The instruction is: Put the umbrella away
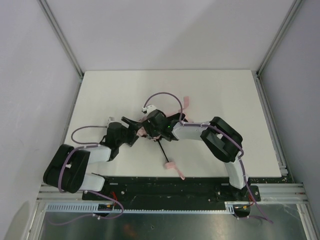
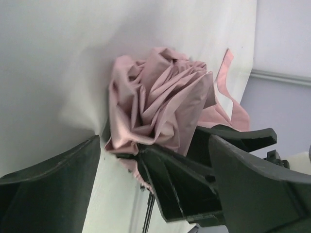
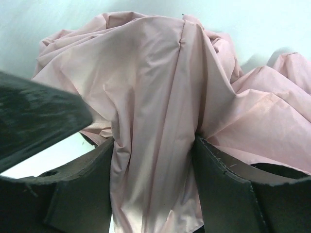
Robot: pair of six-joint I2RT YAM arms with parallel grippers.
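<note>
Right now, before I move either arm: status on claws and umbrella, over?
Left claw open beside the fabric. Right claw part open around the umbrella, canopy bunched. Shaft and handle lying free on table. Claws crowded together.

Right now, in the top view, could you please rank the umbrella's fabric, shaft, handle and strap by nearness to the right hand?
1. Fabric, inside the right hand.
2. Shaft, just below.
3. Handle, at shaft's end.
4. Strap, beyond handle.
</note>
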